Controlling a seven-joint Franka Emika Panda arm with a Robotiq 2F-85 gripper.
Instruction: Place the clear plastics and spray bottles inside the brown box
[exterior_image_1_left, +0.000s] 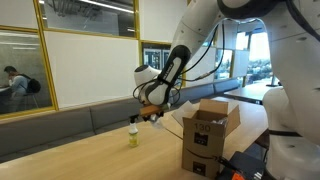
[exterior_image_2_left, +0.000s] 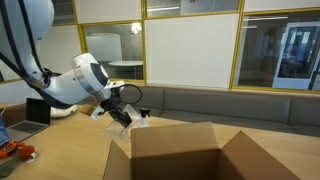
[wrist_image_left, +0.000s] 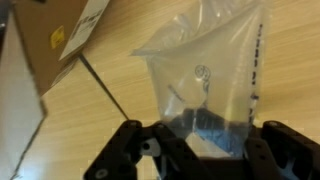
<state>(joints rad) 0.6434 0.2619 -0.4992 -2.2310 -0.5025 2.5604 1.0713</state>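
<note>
I have the claw (wrist_image_left: 200, 142) pinched shut on a clear plastic bag (wrist_image_left: 205, 70), held in the air above the desk (exterior_image_1_left: 90, 150) and beside the brown box (exterior_image_1_left: 210, 135), not over its open top. A small spray bottle (exterior_image_1_left: 132, 136) stands on the desk, untouched. I judge the task barely begun: this bag is not yet dropped in, and the bottle remains.

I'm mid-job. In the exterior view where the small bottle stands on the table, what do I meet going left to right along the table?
small bottle → gripper, shut on the clear plastic bag → brown box
</note>
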